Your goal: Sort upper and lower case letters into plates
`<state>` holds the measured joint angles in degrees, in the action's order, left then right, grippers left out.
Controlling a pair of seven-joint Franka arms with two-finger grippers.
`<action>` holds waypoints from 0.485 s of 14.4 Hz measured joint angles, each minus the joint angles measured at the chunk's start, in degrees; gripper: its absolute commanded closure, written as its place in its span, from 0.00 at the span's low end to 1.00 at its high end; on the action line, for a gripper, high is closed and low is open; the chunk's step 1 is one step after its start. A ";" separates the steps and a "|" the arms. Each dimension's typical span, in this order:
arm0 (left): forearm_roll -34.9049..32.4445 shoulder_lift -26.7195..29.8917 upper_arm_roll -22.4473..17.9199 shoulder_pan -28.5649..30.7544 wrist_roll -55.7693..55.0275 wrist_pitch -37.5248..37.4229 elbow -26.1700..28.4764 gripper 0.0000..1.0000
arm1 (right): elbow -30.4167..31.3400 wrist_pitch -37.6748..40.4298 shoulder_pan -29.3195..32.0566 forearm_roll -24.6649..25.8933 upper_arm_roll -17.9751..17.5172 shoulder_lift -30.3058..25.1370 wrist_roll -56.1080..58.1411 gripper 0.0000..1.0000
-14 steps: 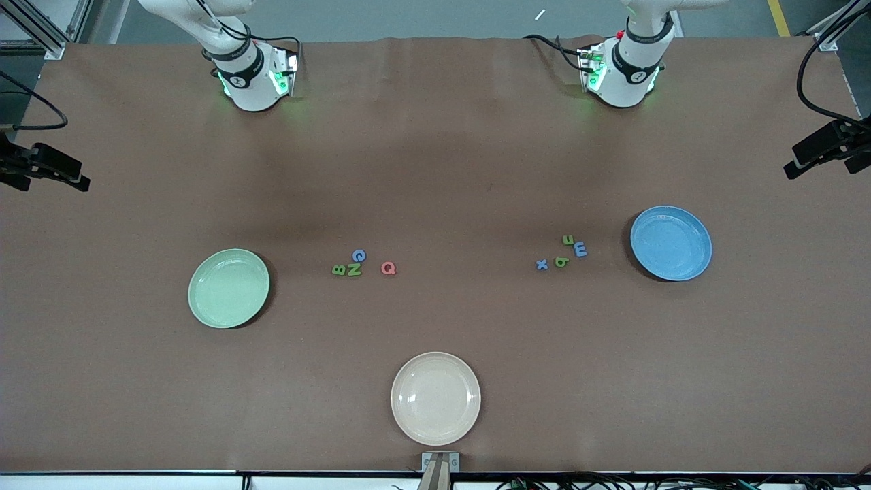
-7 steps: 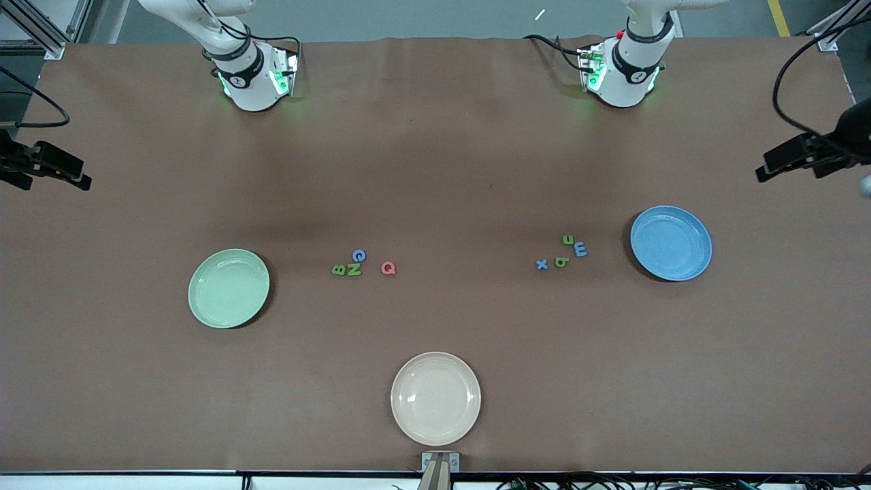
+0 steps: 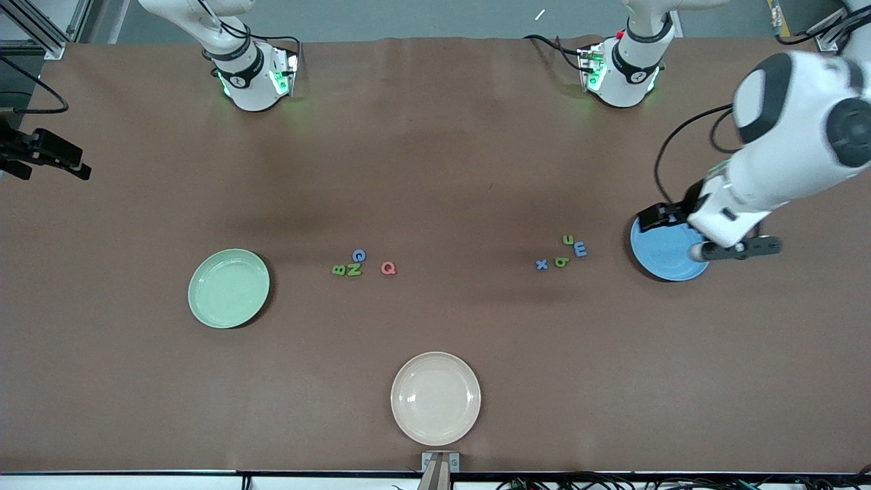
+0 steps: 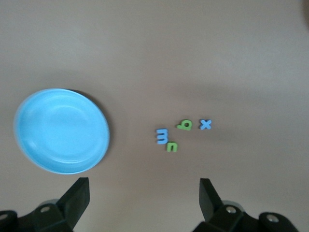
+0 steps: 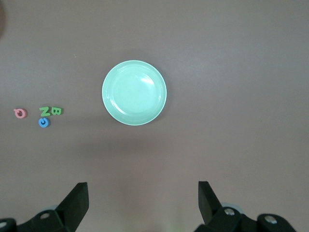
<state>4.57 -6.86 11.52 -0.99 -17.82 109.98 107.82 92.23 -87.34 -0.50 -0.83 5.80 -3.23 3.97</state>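
The mint green plate (image 3: pixel 228 288) lies toward the right arm's end, the sky blue plate (image 3: pixel 656 253) toward the left arm's end; both are empty. Capital letters B (image 3: pixel 338 270), N (image 3: pixel 354 269), O (image 3: pixel 358 256) and Q (image 3: pixel 388 268) lie beside the mint plate. Small letters x (image 3: pixel 541 265), b (image 3: pixel 561 261), m (image 3: pixel 580 249) and n (image 3: pixel 567 239) lie beside the blue plate. My left gripper (image 3: pixel 653 218) is open and empty, high over the blue plate (image 4: pixel 62 130). My right gripper (image 3: pixel 75 167) is open and empty, over the table's edge; its view shows the mint plate (image 5: pixel 134 93).
A cream-white plate (image 3: pixel 435 398), empty, lies nearest the front camera at mid table. The arm bases (image 3: pixel 252 75) stand along the farthest edge. The brown table cloth (image 3: pixel 435 170) covers the whole top.
My left arm has swung in from the table's end and now hangs over the blue plate. The right gripper has barely shifted. The letters and plates have not moved.
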 measured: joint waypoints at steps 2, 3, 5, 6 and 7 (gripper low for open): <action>0.00 -0.62 1.55 -0.26 -2.28 5.50 5.74 0.00 | 0.46 0.29 0.00 0.00 -0.01 -0.82 0.00 0.00; -0.10 -1.42 1.97 -0.57 -3.65 7.80 7.74 0.00 | 0.65 0.49 0.00 0.00 -0.01 -1.08 0.02 0.00; -2.66 -4.05 2.36 -1.75 -7.92 11.58 9.81 0.00 | 0.74 1.05 0.00 0.03 -0.01 -1.19 0.17 0.00; -4.31 -5.61 2.40 -2.47 -10.40 13.27 10.32 0.00 | 0.82 1.35 0.00 0.04 -0.01 -1.19 0.24 0.00; -5.60 -7.09 2.45 -3.22 -12.63 15.17 10.87 0.00 | 0.91 1.70 0.00 0.04 -0.01 -1.19 0.27 0.00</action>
<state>-1.03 -13.96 13.98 -4.21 -30.45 125.15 118.69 93.14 -85.64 -0.50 -0.79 5.79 -4.42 4.24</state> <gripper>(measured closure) 0.000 0.000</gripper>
